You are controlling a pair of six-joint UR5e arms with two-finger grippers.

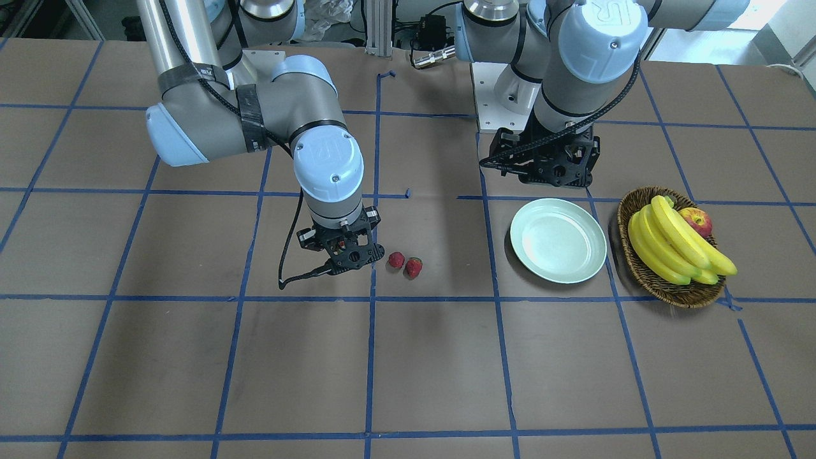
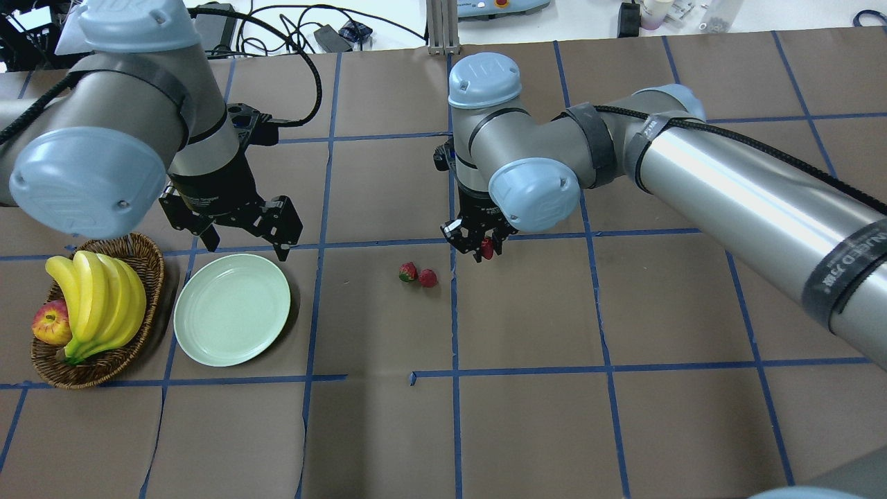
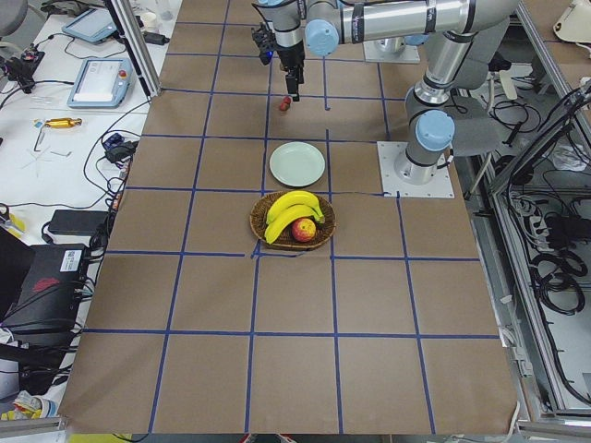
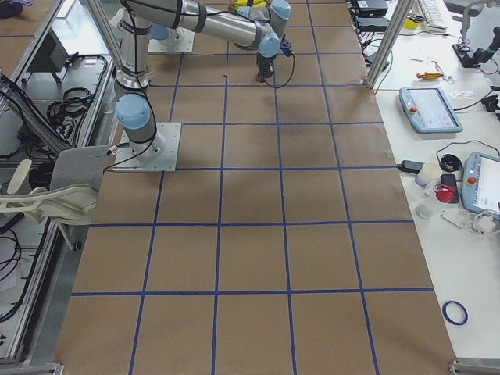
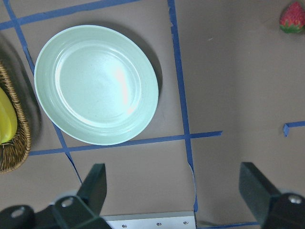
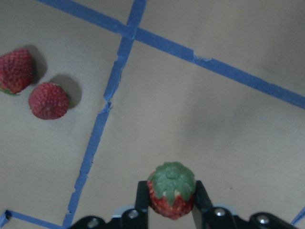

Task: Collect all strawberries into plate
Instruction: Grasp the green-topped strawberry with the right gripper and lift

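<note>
Across the table from the robot, the front-facing view has the right gripper (image 1: 347, 255) low over the tabletop (image 1: 408, 370), its fingers hidden under the wrist (their state cannot be told from this side). Just beside it lie the nearer loose strawberry (image 1: 396, 259) and the farther loose strawberry (image 1: 414, 268), close together. Well apart from them sits the mint plate (image 1: 529, 255), with the wicker basket (image 1: 663, 287) of bananas (image 1: 676, 245) and an apple (image 1: 697, 221) just beside it. The left gripper (image 1: 553, 175) hangs at the plate's robot-side rim.

From overhead, the right gripper's fingers are clamped on the held strawberry (image 2: 488, 248), near a blue tape line (image 2: 454, 312). Both loose berries lie on the plate side of that line. The left gripper's fingers stand spread by the plate.

On the left wrist camera, the fingers (image 5: 93, 188) are splayed wide with only tabletop between them. The plate lies ahead, next to the basket's edge, and one loose strawberry shows in the top right corner.

On the right wrist camera, the held strawberry (green cap toward the lens) is pinched between both fingers (image 6: 142, 200). The loose pair lies at upper left, across the tape.
</note>
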